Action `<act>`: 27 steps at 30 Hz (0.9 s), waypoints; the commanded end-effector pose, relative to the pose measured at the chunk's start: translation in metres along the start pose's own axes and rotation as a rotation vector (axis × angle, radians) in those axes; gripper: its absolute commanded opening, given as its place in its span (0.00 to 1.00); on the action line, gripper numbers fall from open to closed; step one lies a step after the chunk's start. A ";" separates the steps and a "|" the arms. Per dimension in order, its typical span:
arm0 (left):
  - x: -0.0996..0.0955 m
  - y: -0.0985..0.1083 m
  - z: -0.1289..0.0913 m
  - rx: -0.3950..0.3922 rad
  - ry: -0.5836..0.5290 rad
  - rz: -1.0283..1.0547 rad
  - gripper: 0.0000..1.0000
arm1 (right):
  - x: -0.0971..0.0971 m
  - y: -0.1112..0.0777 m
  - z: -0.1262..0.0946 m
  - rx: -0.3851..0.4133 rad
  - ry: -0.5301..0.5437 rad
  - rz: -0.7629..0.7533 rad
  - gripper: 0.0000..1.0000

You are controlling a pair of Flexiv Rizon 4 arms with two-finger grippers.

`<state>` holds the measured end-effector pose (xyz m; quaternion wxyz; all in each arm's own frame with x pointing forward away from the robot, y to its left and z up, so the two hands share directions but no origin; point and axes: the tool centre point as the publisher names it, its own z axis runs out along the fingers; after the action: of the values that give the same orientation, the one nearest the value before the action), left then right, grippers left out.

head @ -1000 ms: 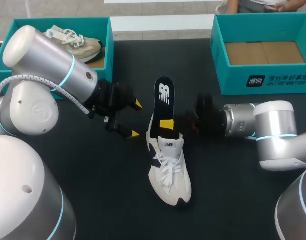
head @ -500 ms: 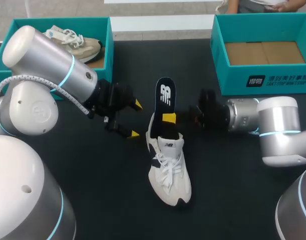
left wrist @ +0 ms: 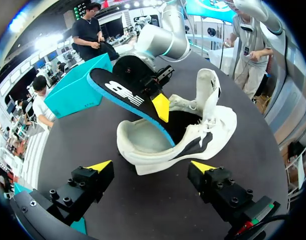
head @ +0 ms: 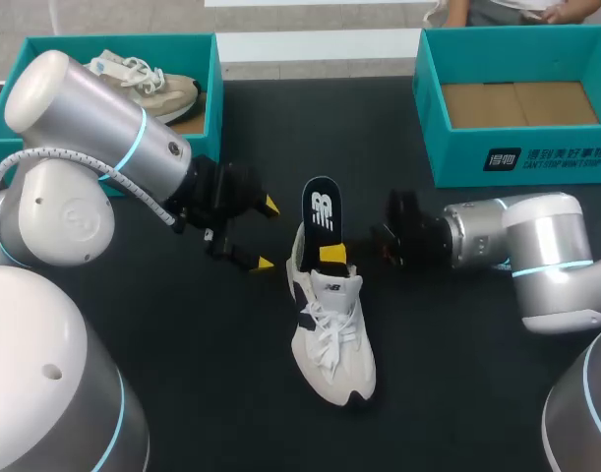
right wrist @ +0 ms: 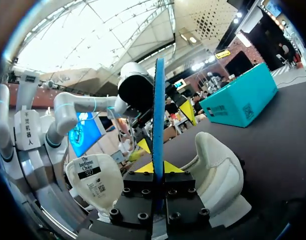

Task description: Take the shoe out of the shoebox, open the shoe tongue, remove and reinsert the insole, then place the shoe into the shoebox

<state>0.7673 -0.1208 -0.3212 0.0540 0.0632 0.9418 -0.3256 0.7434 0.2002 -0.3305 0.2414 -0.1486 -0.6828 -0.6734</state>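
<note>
A white shoe [head: 331, 334] lies on the black table, toe toward the front edge. Its black insole [head: 322, 206] with a blue edge stands tilted up out of the heel opening, and my right gripper [head: 330, 254] is shut on its lower end. The right wrist view has the insole [right wrist: 158, 110] edge-on, pinched in my right gripper [right wrist: 158, 169], with the shoe [right wrist: 218, 175] beside it. My left gripper [head: 266, 234] hangs open just left of the shoe's heel. In the left wrist view the shoe [left wrist: 203, 130] and insole [left wrist: 122, 89] lie ahead of that open gripper [left wrist: 151, 166].
A teal shoebox [head: 207, 93] at the back left holds a second, beige shoe [head: 143, 79]. Another teal shoebox [head: 516, 162] at the back right shows only its cardboard floor. Bare black table [head: 202, 374] stretches around the white shoe toward the front.
My right arm has brought the insole down and nearer to the shoe's heel opening. The left arm and the shoe have stayed where they were.
</note>
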 end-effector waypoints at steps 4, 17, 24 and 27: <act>0.001 0.001 0.000 0.002 0.000 0.001 1.00 | 0.006 -0.001 -0.003 0.012 -0.008 0.000 0.00; 0.001 0.001 0.000 0.002 0.000 0.001 1.00 | -0.006 0.035 -0.001 -0.033 -0.028 -0.095 0.15; 0.001 0.001 0.000 0.002 0.000 0.001 1.00 | -0.007 0.014 0.002 -0.014 -0.028 -0.043 0.00; 0.001 0.001 0.000 0.002 0.000 0.001 1.00 | -0.004 0.001 0.001 -0.002 -0.031 -0.016 0.00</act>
<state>0.7673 -0.1208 -0.3212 0.0540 0.0632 0.9419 -0.3256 0.7530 0.2013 -0.3251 0.2236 -0.1513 -0.6873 -0.6743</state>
